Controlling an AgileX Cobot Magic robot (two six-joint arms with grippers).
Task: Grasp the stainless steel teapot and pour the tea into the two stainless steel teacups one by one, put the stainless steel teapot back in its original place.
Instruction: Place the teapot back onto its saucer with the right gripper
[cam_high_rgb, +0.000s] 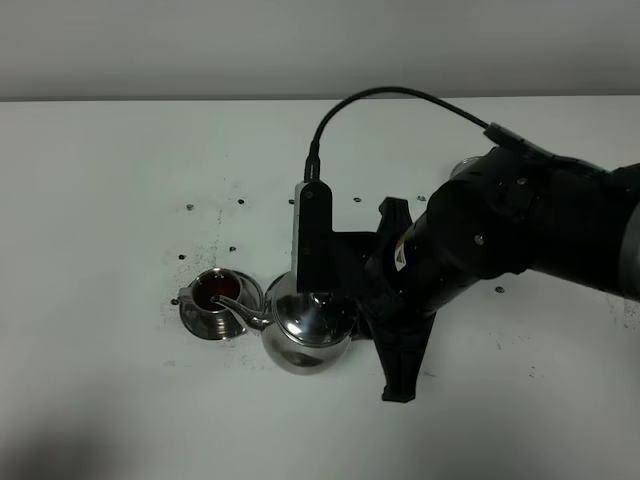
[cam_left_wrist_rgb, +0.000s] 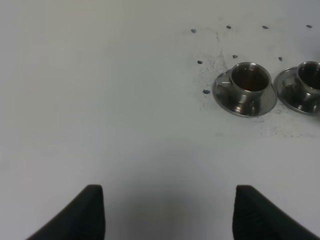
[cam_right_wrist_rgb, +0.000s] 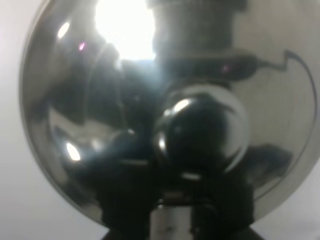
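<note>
The right gripper (cam_high_rgb: 345, 305), fingers clamped on the stainless steel teapot (cam_high_rgb: 303, 335), pours tea (cam_high_rgb: 212, 292) into the left teacup (cam_high_rgb: 213, 300); the second teacup (cam_left_wrist_rgb: 310, 80) looks unfilled, the left gripper (cam_left_wrist_rgb: 167, 212) idle, fingers apart.

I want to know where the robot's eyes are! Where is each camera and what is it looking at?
Exterior high: up above, looking down at the white table, the right arm tilting the teapot over a teacup.
Left wrist: on the left arm, facing two teacups; its open fingers show.
Right wrist: on the right arm, pressed close to the teapot's lid.
Shared: the exterior and left wrist views both show the tea-filled teacup.
</note>
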